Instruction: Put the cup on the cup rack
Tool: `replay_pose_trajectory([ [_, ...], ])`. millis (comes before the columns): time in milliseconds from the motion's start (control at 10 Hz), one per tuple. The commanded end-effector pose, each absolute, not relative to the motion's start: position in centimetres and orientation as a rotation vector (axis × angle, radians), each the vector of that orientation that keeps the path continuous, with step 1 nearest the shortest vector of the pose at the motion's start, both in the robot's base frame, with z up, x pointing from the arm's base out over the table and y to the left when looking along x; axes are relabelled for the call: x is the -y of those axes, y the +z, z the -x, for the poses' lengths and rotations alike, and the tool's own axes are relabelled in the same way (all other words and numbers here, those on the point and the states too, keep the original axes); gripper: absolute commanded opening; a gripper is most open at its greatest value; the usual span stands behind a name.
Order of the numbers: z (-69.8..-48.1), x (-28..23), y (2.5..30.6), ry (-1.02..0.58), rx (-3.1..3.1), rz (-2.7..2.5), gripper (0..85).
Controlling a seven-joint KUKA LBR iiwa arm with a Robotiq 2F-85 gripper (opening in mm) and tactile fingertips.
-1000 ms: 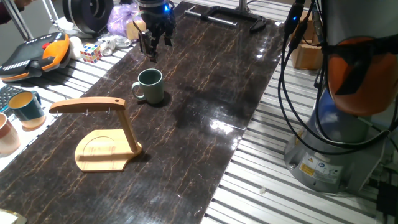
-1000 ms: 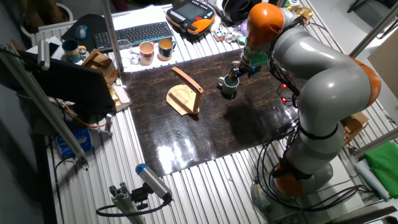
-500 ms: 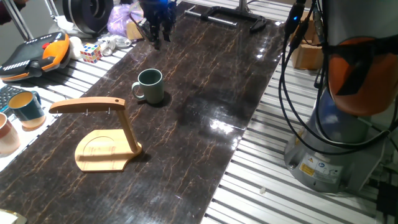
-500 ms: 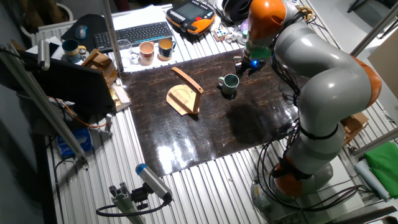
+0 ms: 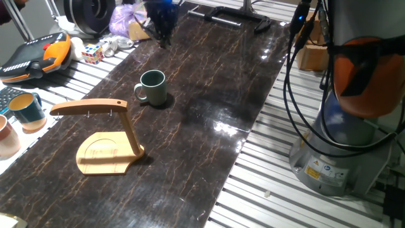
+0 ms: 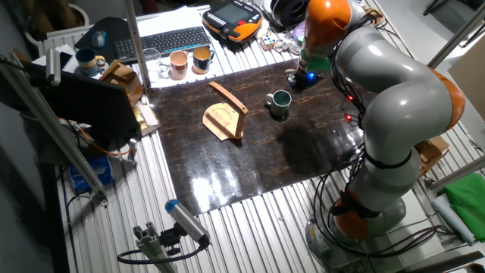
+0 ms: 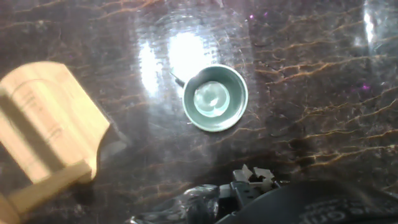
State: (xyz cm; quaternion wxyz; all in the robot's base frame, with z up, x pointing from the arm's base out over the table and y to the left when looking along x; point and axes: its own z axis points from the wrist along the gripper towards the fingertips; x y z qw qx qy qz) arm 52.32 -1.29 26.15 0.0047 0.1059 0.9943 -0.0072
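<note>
**Tool high above and behind the cup, handle side still to be found**

While the small sage-green ceramic cup (image 5: pixel 152 87) is sitting upright on the dark, marble-patterned desk (image 5: pixel 209 95), the tool (image 5: pixel 159 19) is hanging well above it and toward the far end of the desk, holding nothing. Its fingers are almost together: one fixed view shows it only as a dark blur at the top edge, but the hand view shows finger parts near its bottom edge.

In the hand view the cup (image 7: pixel 215 98) is lying near the centre of the picture, mouth up, so the tool is looking down almost along the cup's upright axis. The loop handle is showing in one fixed view on the side toward the light wooden cup rack (image 5: pixel 104 135); in the hand view it is too glare-washed to make out. My judgement is that the coming descent turns on this: the tool needs to drop roughly straight down and close across the rim or handle.

The rack is standing near the cup but apart from it, its long arm pointing away from the cup. The desk is glossy and reflective, likely slippery, with open room around the cup.
</note>
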Motion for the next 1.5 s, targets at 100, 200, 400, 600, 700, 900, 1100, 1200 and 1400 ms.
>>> replay_pose_trajectory([
  [100,-53.0,1.6,25.6,-0.061,-3.024,-0.635,0.7],
  [200,-53.4,1.9,25.2,-0.026,-2.975,-0.806,0.7],
  [400,-53.9,2.5,24.4,0.015,-2.881,-1.110,0.7],
  [600,-54.1,2.7,24.0,0.034,-2.773,-1.363,0.7],
  [700,-54.2,2.7,23.9,0.020,-2.728,-1.456,0.7],
  [900,-54.4,2.7,23.7,-0.003,-2.646,-1.623,0.7],
  [1100,-54.9,2.6,23.1,-0.008,-2.556,-1.761,0.7],
  [1200,-55.4,2.6,22.6,-0.005,-2.491,-1.849,0.7],
  [1400,-56.6,2.5,21.1,-0.002,-2.327,-2.007,0.7],
])
